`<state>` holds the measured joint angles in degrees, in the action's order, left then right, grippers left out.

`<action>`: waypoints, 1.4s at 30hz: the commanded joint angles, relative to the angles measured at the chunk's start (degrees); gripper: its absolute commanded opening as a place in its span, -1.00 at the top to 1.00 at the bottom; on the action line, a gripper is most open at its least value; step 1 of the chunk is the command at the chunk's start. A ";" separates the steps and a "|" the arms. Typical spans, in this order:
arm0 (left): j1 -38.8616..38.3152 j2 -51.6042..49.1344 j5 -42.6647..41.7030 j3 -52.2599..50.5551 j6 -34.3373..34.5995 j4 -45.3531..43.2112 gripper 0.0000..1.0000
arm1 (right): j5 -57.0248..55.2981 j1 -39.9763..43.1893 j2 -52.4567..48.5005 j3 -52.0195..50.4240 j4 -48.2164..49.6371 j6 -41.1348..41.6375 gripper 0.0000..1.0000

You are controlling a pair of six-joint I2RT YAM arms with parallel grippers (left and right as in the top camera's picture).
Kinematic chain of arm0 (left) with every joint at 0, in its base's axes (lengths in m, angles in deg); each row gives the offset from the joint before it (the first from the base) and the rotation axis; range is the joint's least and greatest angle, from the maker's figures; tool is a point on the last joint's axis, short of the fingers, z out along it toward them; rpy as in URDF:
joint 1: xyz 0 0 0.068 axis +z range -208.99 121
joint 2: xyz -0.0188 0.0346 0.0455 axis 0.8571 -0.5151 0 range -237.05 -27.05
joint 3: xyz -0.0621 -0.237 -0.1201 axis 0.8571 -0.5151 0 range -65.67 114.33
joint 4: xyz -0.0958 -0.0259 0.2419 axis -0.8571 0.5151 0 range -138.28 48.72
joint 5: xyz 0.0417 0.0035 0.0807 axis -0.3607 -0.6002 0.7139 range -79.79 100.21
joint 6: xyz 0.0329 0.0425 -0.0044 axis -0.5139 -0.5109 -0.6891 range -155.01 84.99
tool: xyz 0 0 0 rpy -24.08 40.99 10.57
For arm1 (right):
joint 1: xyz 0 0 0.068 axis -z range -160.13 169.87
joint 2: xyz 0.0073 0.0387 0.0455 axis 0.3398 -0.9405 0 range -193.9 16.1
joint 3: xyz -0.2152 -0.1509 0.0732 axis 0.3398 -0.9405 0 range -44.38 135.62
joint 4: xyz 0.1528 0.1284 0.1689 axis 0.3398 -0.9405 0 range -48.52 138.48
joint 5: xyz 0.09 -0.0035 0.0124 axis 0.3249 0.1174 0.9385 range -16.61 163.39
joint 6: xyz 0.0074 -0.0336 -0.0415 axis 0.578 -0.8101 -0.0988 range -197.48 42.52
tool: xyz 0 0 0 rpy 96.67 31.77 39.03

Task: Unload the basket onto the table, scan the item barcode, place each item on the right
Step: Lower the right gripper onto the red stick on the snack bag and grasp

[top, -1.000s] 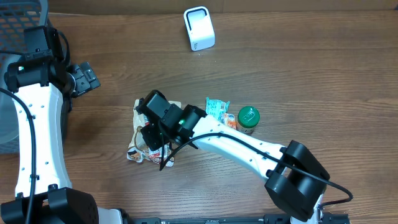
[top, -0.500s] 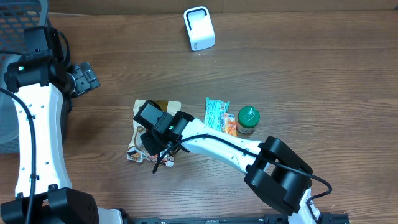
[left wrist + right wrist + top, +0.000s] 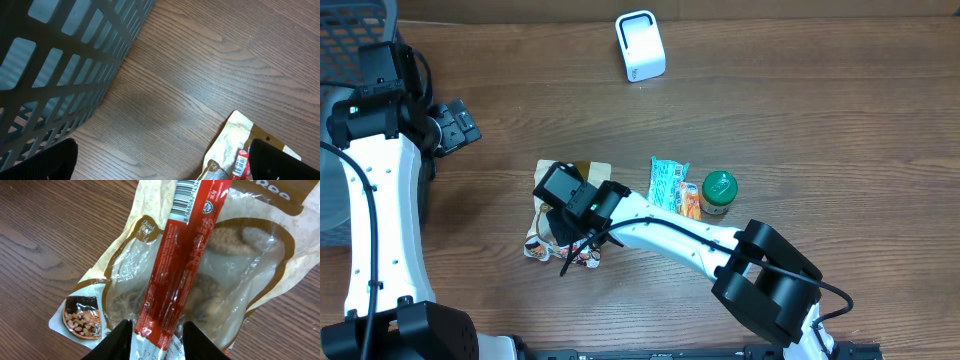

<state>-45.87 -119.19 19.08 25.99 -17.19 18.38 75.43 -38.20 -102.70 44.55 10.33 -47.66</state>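
Observation:
A red stick packet (image 3: pixel 180 270) with a white barcode label (image 3: pixel 192 197) lies on top of a tan snack bag (image 3: pixel 250 280). My right gripper (image 3: pixel 157 340) is low over it, jaws apart, one finger on each side of the stick's near end. A thin gap shows at the left finger. In the overhead view that gripper (image 3: pixel 565 228) covers most of the bag (image 3: pixel 534 246). The white scanner (image 3: pixel 640 45) stands at the far edge. My left gripper (image 3: pixel 455 127) hovers wide open and empty at the left, and its wrist view catches the bag's corner (image 3: pixel 227 145) and the stick (image 3: pixel 241 164).
A teal packet (image 3: pixel 668 180) and a green-lidded jar (image 3: pixel 719 190) sit just right of the bag. A dark mesh basket (image 3: pixel 350 40) stands at the far left, close beside the left arm, and fills the upper left of the left wrist view (image 3: pixel 60 60).
My right arm has shifted left and come down over the bag, its jaws a little wider than before. The left arm has not moved.

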 commanded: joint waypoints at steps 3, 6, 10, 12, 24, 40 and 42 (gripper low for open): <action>0.26 -0.11 0.68 1.11 -0.68 -0.02 -1.00 | -1.16 -0.92 -0.92 1.07 0.48 1.95 0.29; 0.26 -0.11 0.70 1.11 -0.68 -0.02 -1.00 | -1.16 -0.96 -0.92 1.03 0.61 1.95 0.29; 0.26 -0.11 0.68 1.11 -0.68 -0.02 -0.99 | -1.18 -1.03 -1.07 1.03 0.66 1.95 0.29; 0.26 -0.11 0.68 1.11 -0.68 -0.02 -0.99 | -1.18 -1.03 -1.57 1.03 0.83 1.95 0.28; 0.26 -0.11 0.68 1.11 -0.70 -0.02 -1.00 | -1.55 -1.07 -4.72 1.03 1.25 3.43 0.37; 0.26 -0.11 0.68 1.11 -0.68 -0.02 -1.00 | 0.22 -0.26 -4.31 1.29 -0.09 2.40 0.58; 0.26 -0.11 0.68 1.11 -0.68 -0.02 -1.00 | 0.20 -0.20 -3.39 1.51 -0.13 0.24 0.48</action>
<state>-45.87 -119.19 19.08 25.99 -17.19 18.38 75.52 -38.66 -106.16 44.72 10.66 -45.06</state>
